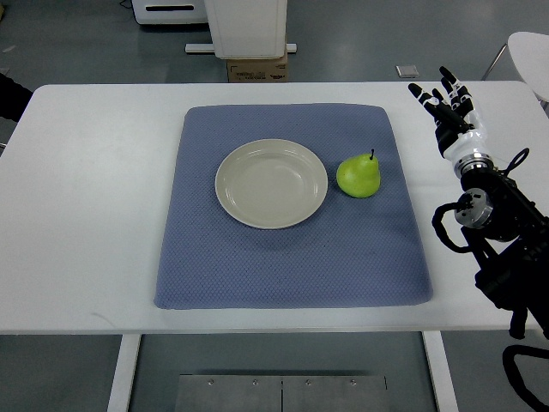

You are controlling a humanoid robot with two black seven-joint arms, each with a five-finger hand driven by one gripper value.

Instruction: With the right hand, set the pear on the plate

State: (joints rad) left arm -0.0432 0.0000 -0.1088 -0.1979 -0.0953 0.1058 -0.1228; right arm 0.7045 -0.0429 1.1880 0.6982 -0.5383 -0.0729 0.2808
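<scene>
The pear (358,176) lies on the blue mat (292,257), just beside the right rim of the plate (271,184) and well apart from the fingers (429,94) of the right hand (448,107). Its stem points up and away from the robot — the long axis runs roughly that way. The right hand is over the table (77,215) near the far right edge, fingers stretched out, spread apart and holding nothing.
</scene>
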